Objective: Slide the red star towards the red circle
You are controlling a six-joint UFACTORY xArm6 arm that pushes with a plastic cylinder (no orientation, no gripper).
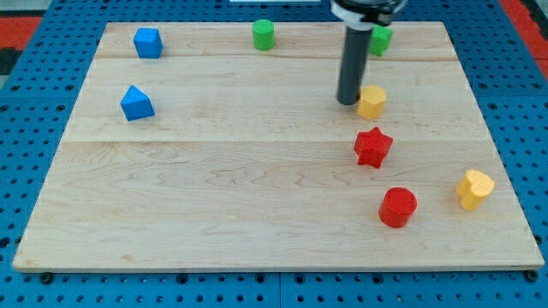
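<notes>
The red star lies right of the board's middle. The red circle sits below it and slightly to the right, a short gap apart. My tip is above the star, just left of a yellow hexagon-like block, which it touches or nearly touches. The tip is clear of the red star.
A yellow heart-like block lies right of the red circle. A green cylinder and a green block, partly hidden behind the rod, sit at the top edge. Two blue blocks lie at the view's left on the wooden board.
</notes>
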